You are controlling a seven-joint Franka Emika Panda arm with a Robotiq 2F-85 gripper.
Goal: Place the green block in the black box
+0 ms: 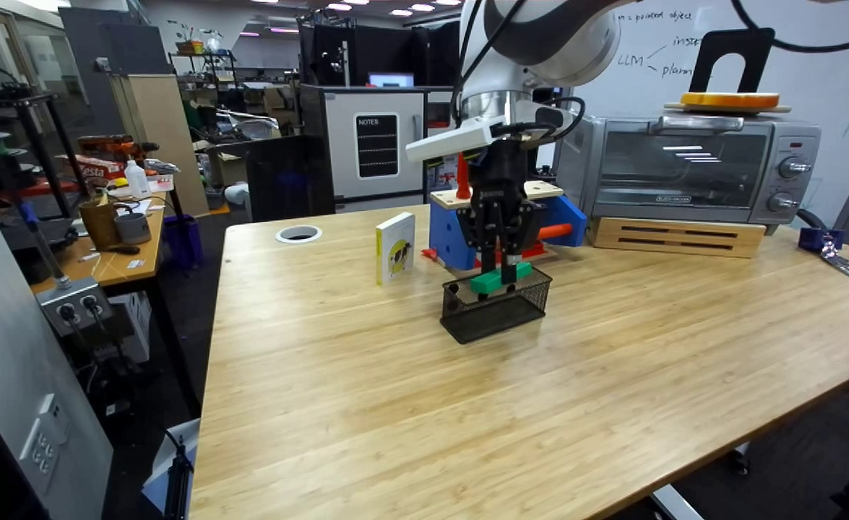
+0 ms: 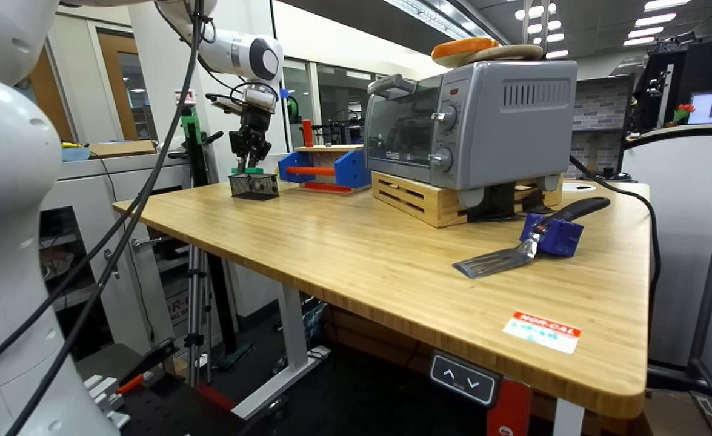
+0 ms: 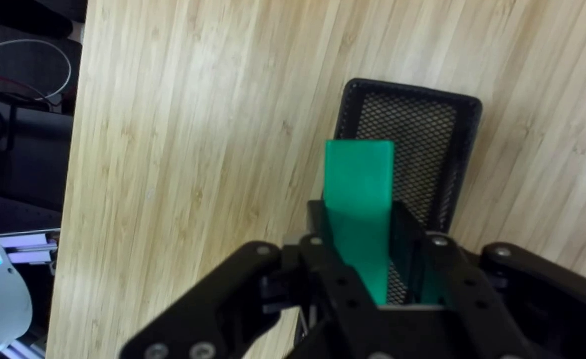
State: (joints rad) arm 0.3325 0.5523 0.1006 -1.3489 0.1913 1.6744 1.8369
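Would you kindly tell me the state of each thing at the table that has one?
Gripper: shut on the green block
Green block: held, not yet released
Black mesh box: upright, open-topped
Toaster oven door: shut
Slotted spatula: lying, handle propped on the purple block
White-and-yellow book or carton: standing upright

The table (image 1: 366,404) bears the black box (image 1: 495,320), a white-and-yellow book or carton (image 1: 396,248), blue structure (image 2: 352,171), slatted stand (image 1: 677,238) and purple block (image 2: 562,238).

Free tabletop (image 1: 424,419); blue structure (image 2: 319,171) (near box (image 1: 493,320))
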